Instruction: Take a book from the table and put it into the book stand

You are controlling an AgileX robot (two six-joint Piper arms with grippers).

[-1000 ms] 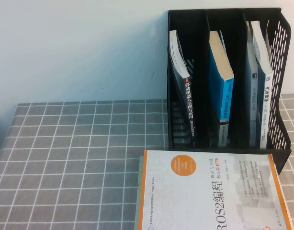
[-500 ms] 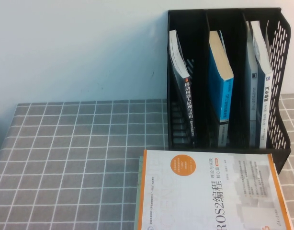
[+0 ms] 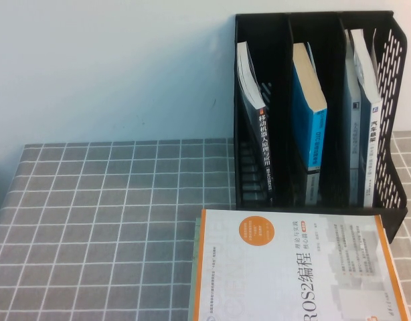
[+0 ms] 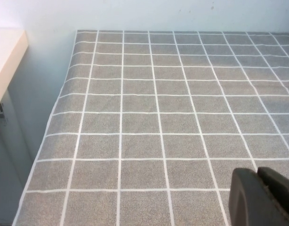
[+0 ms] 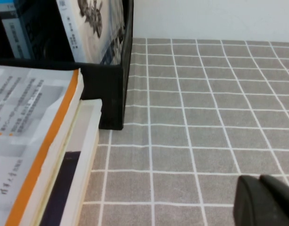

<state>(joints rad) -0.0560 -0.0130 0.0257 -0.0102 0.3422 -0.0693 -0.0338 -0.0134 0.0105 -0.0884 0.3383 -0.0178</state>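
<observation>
Our right gripper [image 5: 267, 200], fingers pressed together, hangs low over the table [image 5: 205, 94]. To its left, the book [image 5: 95, 23] lies flat in front of the book stand [image 5: 111, 89]. Our left gripper [image 4: 263, 197], likewise closed, is well apart. The book looks like a light, bendable paperback, best pinched near the spine.

The high camera is looking down from the robot's side across the table [image 3: 112, 214] toward the wall, taking in the book stand [image 3: 393, 120] and the orange-edged book [image 3: 292, 267]. The left wrist camera is riding low and close over bare grid cloth, the left gripper [image 4: 263, 197] showing at its corner. The right wrist camera is sitting low beside the stand's corner [image 5: 111, 89], sharing that stand and orange-edged book [image 5: 36, 136] with the high view, the right gripper [image 5: 264, 200] at its edge.
</observation>
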